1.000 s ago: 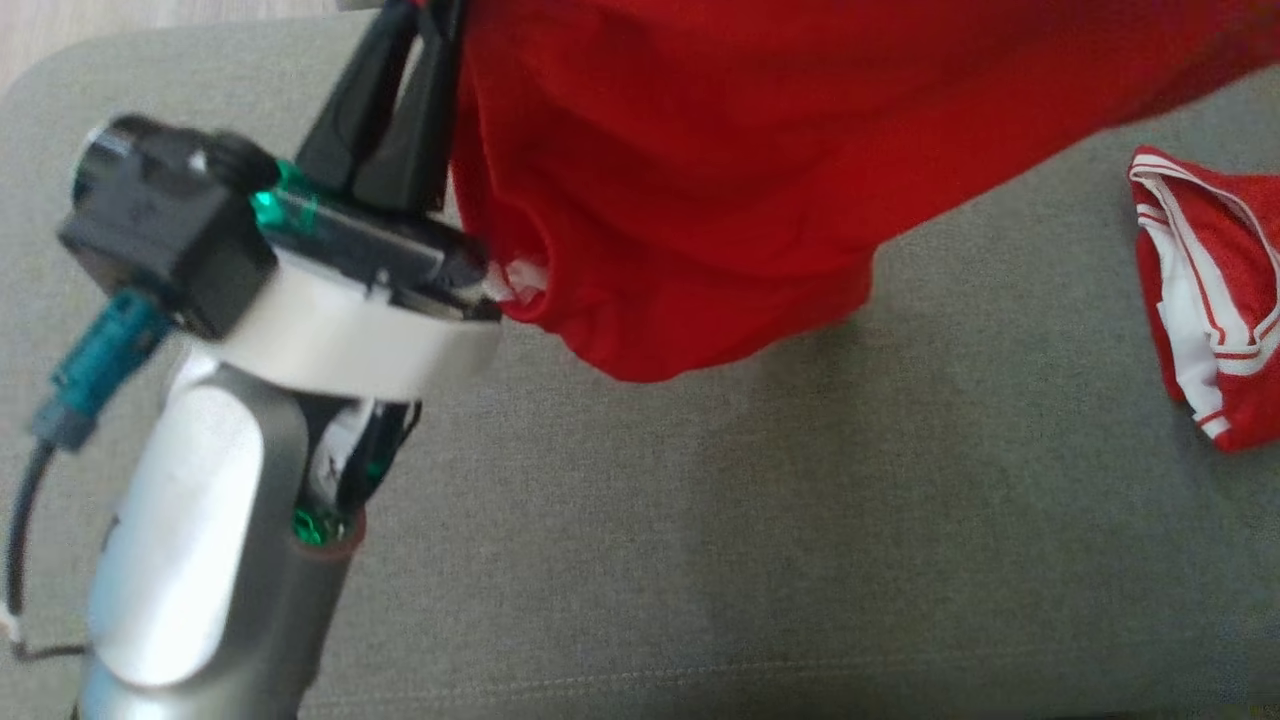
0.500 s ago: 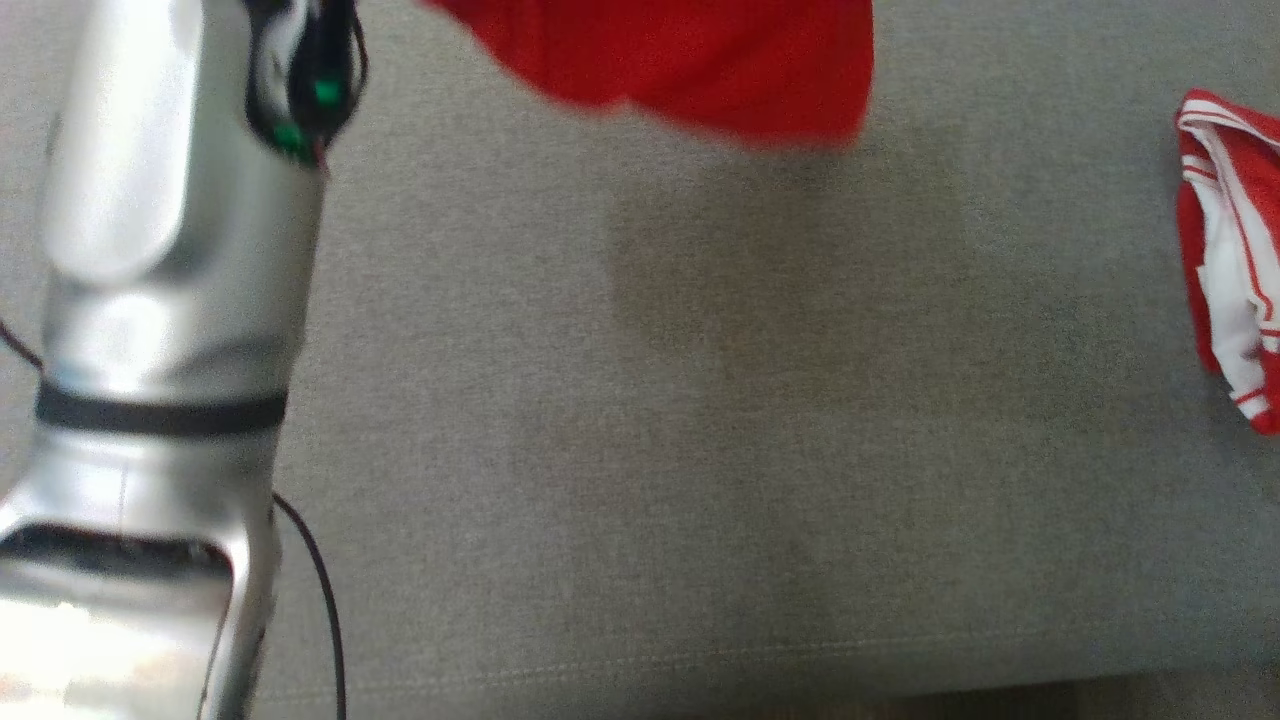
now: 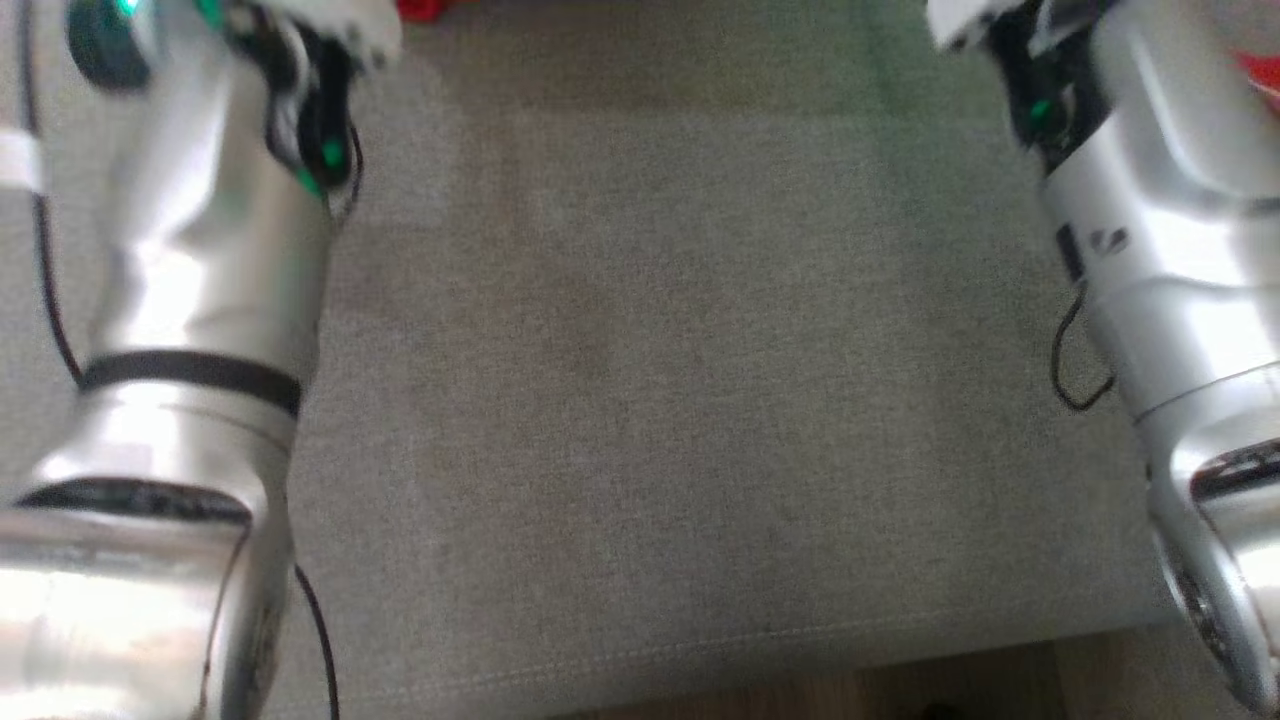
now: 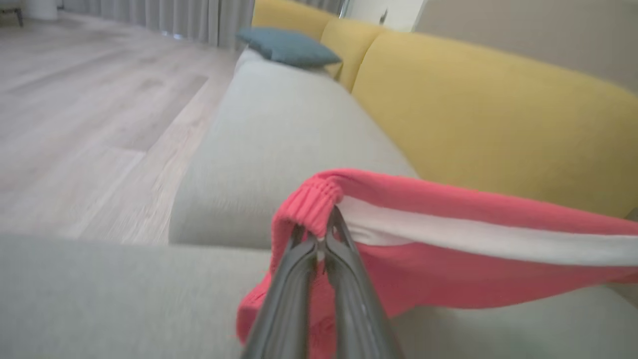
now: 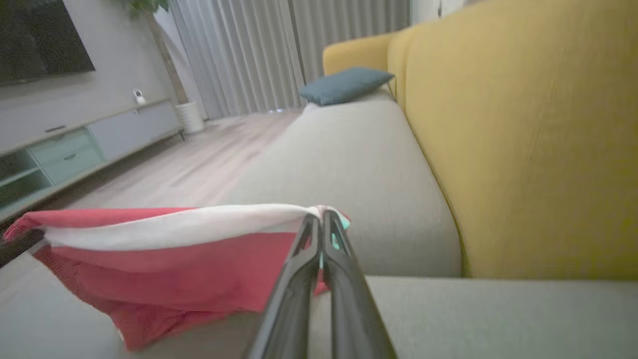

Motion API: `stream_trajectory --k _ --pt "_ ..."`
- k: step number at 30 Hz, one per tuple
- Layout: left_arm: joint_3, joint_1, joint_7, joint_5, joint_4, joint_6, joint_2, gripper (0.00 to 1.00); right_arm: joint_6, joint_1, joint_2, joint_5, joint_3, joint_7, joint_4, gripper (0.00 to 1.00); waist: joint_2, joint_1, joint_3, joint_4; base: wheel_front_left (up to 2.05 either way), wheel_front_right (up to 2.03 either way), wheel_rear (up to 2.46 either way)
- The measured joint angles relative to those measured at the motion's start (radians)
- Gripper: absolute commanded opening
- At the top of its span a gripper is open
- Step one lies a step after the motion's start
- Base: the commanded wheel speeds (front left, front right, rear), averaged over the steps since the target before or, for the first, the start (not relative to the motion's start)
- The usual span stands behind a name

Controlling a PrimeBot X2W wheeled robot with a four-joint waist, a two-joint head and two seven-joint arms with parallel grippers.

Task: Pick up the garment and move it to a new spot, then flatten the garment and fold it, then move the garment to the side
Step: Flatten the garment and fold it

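**Garment [image 4: 448,259] suspended between both claws above the grey seat cushion [image 4: 279,129].**

The left gripper [image 4: 323,238] is clamped on the ribbed corner [image 4: 311,199] at centre frame of the left wrist view. The right gripper [image 5: 321,219] is pinched tight on the white band [image 5: 174,227] at centre of the right wrist view, with cloth trailing to the lower left. The span between them is pulled nearly straight. Judged a light, soft, limp knit, not fragile, liable to slip from a thin pinch. The thick ribbed edge and the corners offer the surest hold for spreading flat.
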Motion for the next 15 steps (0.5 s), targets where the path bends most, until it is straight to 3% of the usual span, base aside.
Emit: stream_trajectory --k 6,15 --pt "-0.017 0.072 0.0 0.002 0.06 0.007 -0.002 0.0 0.0 0.002 0.028 0.055 0.109 -0.063 0.13 0.0 0.0 0.0 0.049 0.002 0.0 0.0 0.0" --pt "-0.07 0.297 -0.001 -0.04 -0.107 0.012 -0.002 0.0 0.0 0.2 0.003 0.146 0.225 -0.127 0.115 0.0 0.0 0.0 0.019 0.014 0.0 0.0 0.0"
